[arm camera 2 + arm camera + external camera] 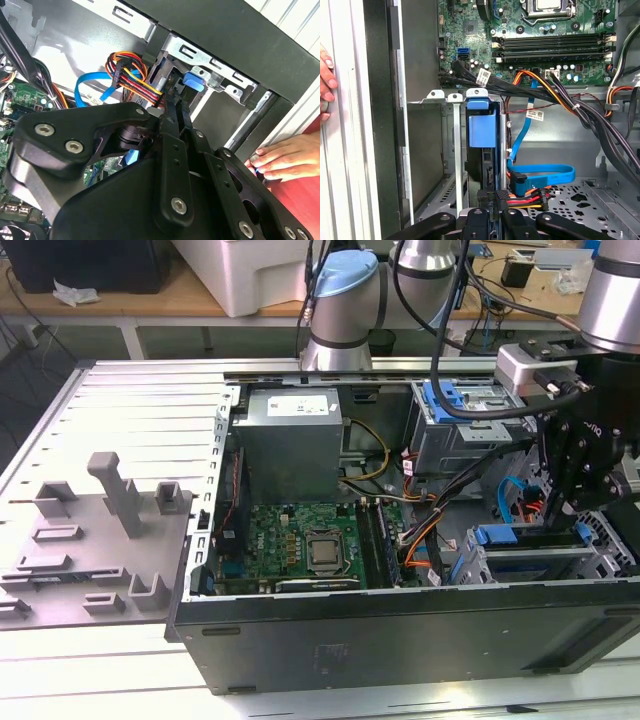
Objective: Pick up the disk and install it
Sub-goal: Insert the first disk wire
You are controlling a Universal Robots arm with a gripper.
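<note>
- Disk (482,132) stands on edge in the drive cage (451,150) inside the computer case (400,630).
- Claw (492,207) sits just at its rear edge, fingers close together; grip cannot be told.
- Person's hand (287,157) rests outside the case.

Disk (482,131) upright in drive cage (436,95)

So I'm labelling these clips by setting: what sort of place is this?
Probably a robotics lab or electronics workshop: an opened computer case with its motherboard exposed sits on a metal table, and workbenches with equipment stand behind.
</note>
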